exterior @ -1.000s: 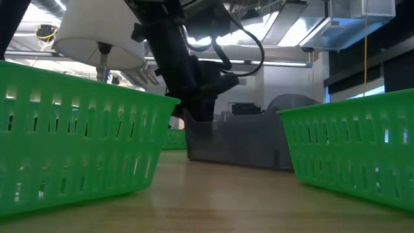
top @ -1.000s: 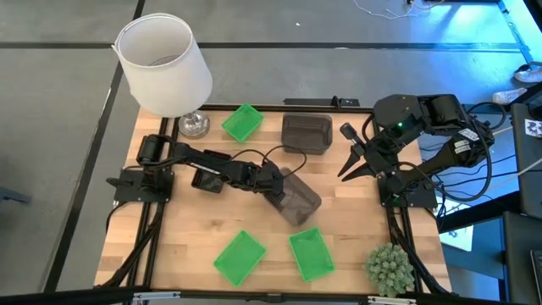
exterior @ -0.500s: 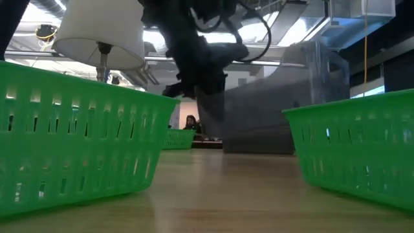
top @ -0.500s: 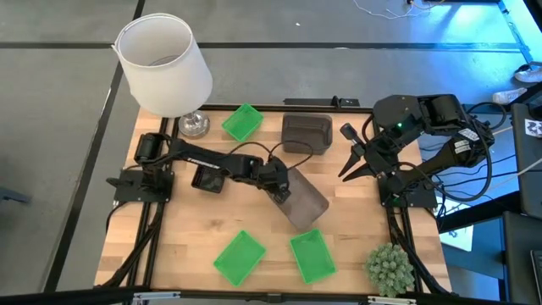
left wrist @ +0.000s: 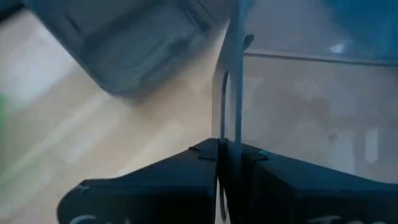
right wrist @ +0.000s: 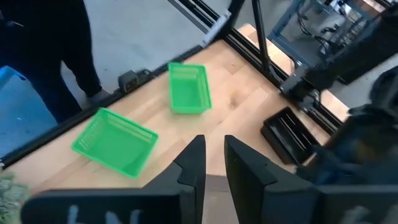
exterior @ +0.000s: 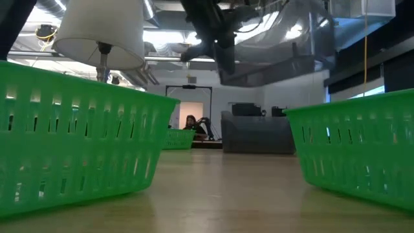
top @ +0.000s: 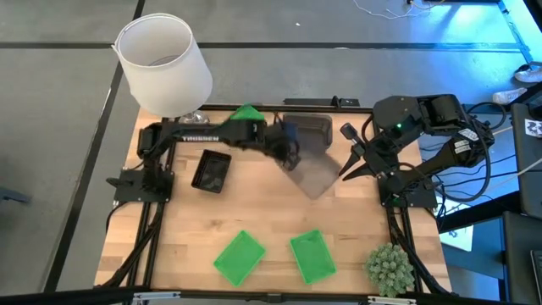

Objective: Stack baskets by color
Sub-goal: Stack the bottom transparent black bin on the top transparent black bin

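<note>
A smoky grey basket [top: 313, 174] hangs in the air over the table's middle, with my left gripper [top: 288, 152] shut on it; the low view shows it high up [exterior: 284, 45]. A second grey basket [top: 306, 129] rests on its base at the far edge. A black basket [top: 212, 172] sits left of centre. Two green baskets [top: 239, 257] [top: 311, 254] stand near the front edge. A third green basket [top: 246, 113] is partly hidden behind my left arm. My right gripper [top: 349, 159] hovers open at the right, holding nothing. My left gripper pinches one thin wall of the grey basket at its rim [left wrist: 227, 99] between its two fingers. The fingers slant down from the table's left. The basket hangs tilted beyond the fingers, lifted clear of the table.
A white lamp [top: 165, 63] stands at the far left corner. A round green plant ball [top: 389, 267] sits at the near right corner. Bare wood lies between the black basket and the two near green baskets.
My left gripper has risen and swung toward the table's far edge, carrying the grey basket. The basket stood on the table a second ago; its gripped side came up first, and now it hangs tilted, clear of the wood.
</note>
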